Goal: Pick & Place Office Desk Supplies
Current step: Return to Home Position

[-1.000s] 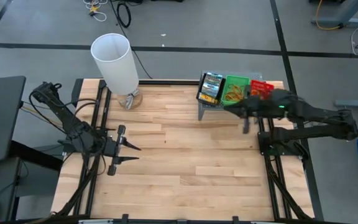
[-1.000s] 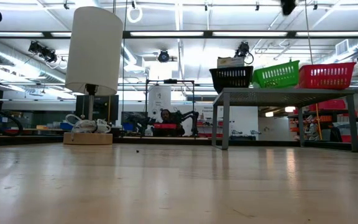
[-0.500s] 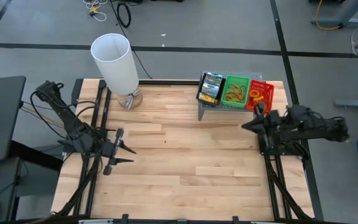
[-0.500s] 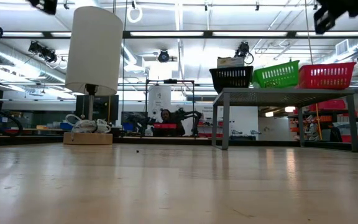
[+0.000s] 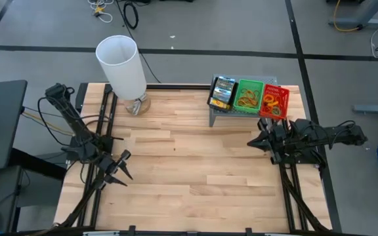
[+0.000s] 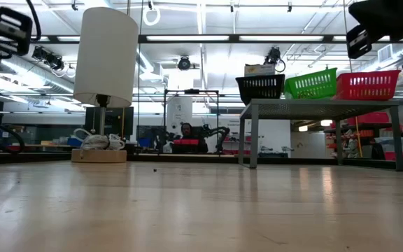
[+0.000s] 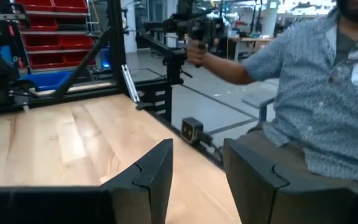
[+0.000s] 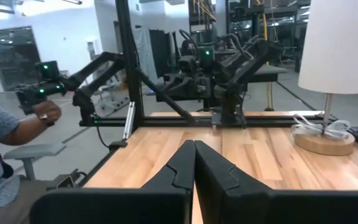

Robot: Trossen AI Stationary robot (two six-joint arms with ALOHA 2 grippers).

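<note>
1. On the grey perforated metal riser (image 6: 306, 103) at the far right of the pale wooden table (image 5: 189, 164), three small mesh trays sit in a row. The black tray (image 6: 260, 89) holds a blue-and-white pack and a yellow-orange one. The green tray (image 6: 312, 85) holds thin tan rubber bands (image 5: 247, 98). The red tray (image 6: 366, 85) holds coloured loop bands (image 5: 273, 102).
2. Judging by that, the sorting looks finished, and what remains is parking the arms.
3. The right gripper (image 5: 253, 141) hangs over the table's right side, just in front of the riser. Its fingers are pressed together on nothing.
4. The left gripper (image 5: 126, 165) sits over the left edge, well apart from the tall white cylinder lamp (image 5: 120, 65). Its fingers are spread and empty.
5. To do this well, I would draw the right arm back toward its own frame and away from the riser. The red tray stands nearest to it, and a brush could shift the row.
6. The left arm has open table around it, so folding it in slowly should be enough.
7. A person in a patterned shirt (image 7: 316, 93) sits beyond the table edge. Both arms should fold inward, not swing wide.
</note>
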